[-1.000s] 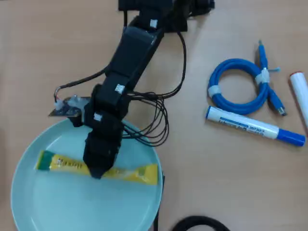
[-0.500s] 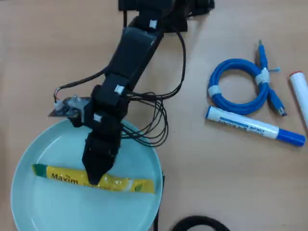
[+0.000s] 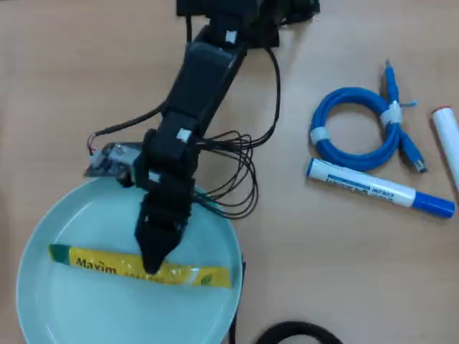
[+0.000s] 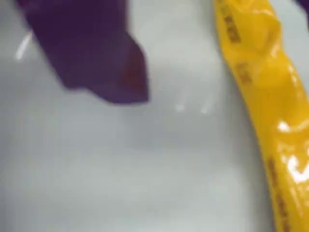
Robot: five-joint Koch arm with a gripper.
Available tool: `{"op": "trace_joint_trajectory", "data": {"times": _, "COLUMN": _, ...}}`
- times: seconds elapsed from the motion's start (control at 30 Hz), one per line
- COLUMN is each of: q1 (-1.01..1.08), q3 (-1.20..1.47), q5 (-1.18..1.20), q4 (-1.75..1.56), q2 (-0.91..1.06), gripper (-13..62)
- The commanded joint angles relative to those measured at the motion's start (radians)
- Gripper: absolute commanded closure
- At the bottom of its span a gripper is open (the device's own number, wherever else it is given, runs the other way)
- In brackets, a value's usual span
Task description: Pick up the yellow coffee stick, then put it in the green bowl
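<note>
The yellow coffee stick (image 3: 107,268) lies flat inside the green bowl (image 3: 50,315), its red "Maxim" print facing up and its green end toward the left in the overhead view. My gripper (image 3: 152,264) hangs over the stick's middle, pointing down into the bowl. In the wrist view one dark finger (image 4: 96,58) stands at the upper left, well apart from the yellow coffee stick (image 4: 263,106), which rests on the bowl's pale floor (image 4: 145,169). The jaws stand open with nothing gripped between them.
On the wooden table to the right lie a coiled blue cable (image 3: 358,129), a white marker with a blue cap (image 3: 380,188) and a white tube (image 3: 446,136) at the edge. Loose black wires (image 3: 237,179) trail beside the arm. A black cable loop (image 3: 294,333) shows at the bottom.
The stick dropped lower and to the left in the bowl, then stayed still. The gripper let go and has shifted slightly right.
</note>
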Motion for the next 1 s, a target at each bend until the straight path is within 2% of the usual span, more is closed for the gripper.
{"op": "trace_joint_trajectory", "data": {"times": 0.0, "q1": -0.018, "q3": -0.141, "q5": 0.006, "q4": 0.055, "q2": 0.061, "gripper": 8.1}}
{"op": "trace_joint_trajectory", "data": {"times": 0.27, "q1": -0.052, "q3": 0.072, "q5": 0.015, "q4": 0.037, "q2": 0.321, "gripper": 8.1}}
{"op": "trace_joint_trajectory", "data": {"times": 0.97, "q1": -0.238, "q3": 0.907, "q5": 0.051, "q4": -0.118, "q2": 0.940, "gripper": 8.0}}
